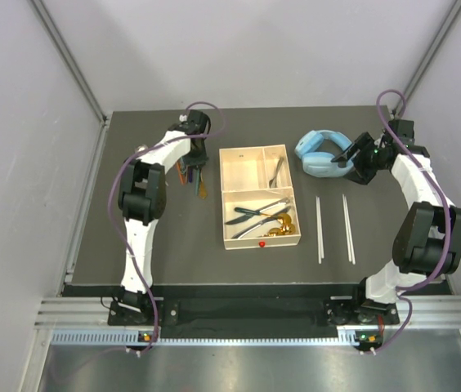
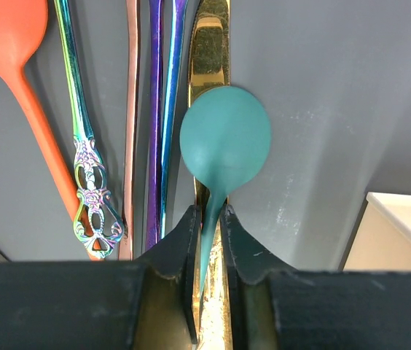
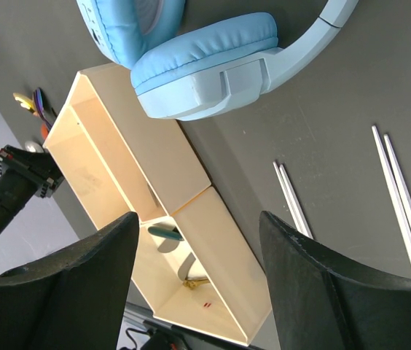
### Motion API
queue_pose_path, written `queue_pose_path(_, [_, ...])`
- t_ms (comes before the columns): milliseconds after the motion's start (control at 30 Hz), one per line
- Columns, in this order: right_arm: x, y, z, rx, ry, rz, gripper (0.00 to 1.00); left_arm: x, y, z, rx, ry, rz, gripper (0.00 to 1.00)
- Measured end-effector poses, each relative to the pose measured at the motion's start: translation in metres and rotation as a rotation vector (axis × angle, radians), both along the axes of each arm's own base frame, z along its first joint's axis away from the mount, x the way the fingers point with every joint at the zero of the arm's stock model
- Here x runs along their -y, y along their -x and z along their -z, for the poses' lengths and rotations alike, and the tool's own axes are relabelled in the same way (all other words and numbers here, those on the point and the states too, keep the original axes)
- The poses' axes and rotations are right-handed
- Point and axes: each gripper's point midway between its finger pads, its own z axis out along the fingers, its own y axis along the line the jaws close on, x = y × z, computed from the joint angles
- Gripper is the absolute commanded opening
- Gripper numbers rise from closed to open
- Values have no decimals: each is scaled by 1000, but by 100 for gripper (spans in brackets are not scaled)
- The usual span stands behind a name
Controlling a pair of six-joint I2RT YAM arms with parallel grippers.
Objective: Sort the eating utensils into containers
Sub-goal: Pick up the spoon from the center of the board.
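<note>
In the left wrist view my left gripper (image 2: pixel 210 219) is shut on the thin handle of a teal spoon (image 2: pixel 225 138). The spoon's bowl lies over a gold utensil (image 2: pixel 210 51). Beside them lie an orange spoon (image 2: pixel 9 36), an iridescent ornate handle (image 2: pixel 89 189) and purple handles (image 2: pixel 154 109). This pile (image 1: pixel 191 175) sits left of the cream tray (image 1: pixel 229 237). The tray holds a fork (image 1: pixel 277 170) in a small section, and knives and gold spoons (image 1: pixel 261 219) in the large one. Two pairs of chopsticks (image 1: pixel 320 229) (image 1: pixel 347 227) lie right of it. My right gripper (image 1: pixel 353 159) hangs open by the headphones, holding nothing.
Light-blue headphones (image 1: pixel 322 153) rest at the back right, also filling the top of the right wrist view (image 3: pixel 205 65). A corner of the tray (image 2: pixel 402 226) shows to the right of my left gripper. White walls enclose the dark table.
</note>
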Motion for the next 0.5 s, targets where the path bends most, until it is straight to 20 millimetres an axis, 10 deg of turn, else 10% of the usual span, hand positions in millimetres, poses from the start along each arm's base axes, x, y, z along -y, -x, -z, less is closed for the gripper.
queue_pose_path(500, [-5,0,0,0,0,-13,68,7,2,-18,25,49,41,0])
